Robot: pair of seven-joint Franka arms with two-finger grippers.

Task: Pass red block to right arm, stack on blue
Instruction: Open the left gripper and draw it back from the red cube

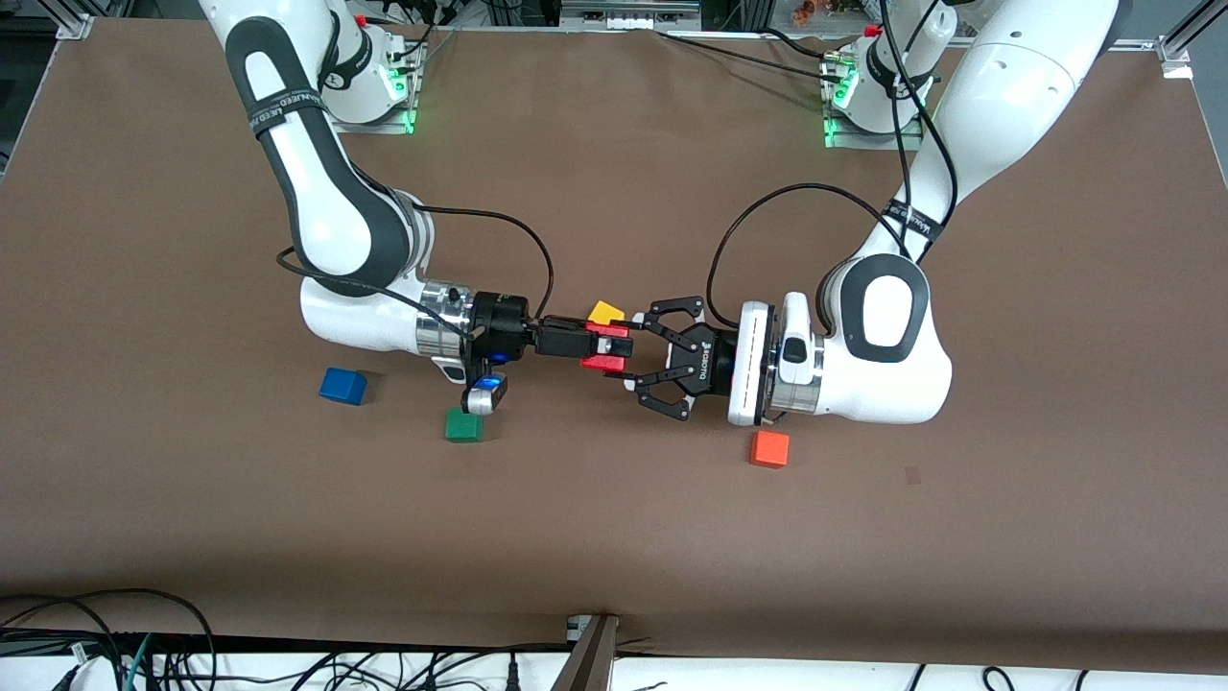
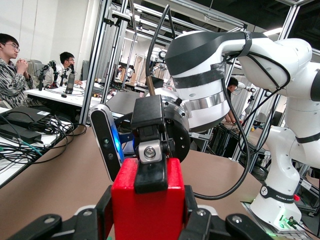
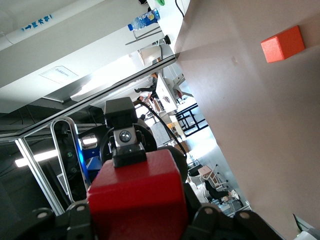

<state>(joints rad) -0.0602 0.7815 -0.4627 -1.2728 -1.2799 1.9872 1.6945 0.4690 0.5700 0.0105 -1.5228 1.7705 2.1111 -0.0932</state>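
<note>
The red block is in the air at mid-table, between the two grippers, which meet tip to tip. My left gripper, with splayed linkage fingers, is closed on two opposite sides of the block; it fills the left wrist view. My right gripper, slim and black, is closing on the block's top and underside, and one of its fingers lies across the top face. The block also fills the right wrist view. The blue block sits on the table toward the right arm's end, apart from both grippers.
A yellow cube lies on the table just under the meeting grippers. A green cube sits below the right wrist camera, beside the blue block. An orange cube lies near the left wrist, nearer the front camera.
</note>
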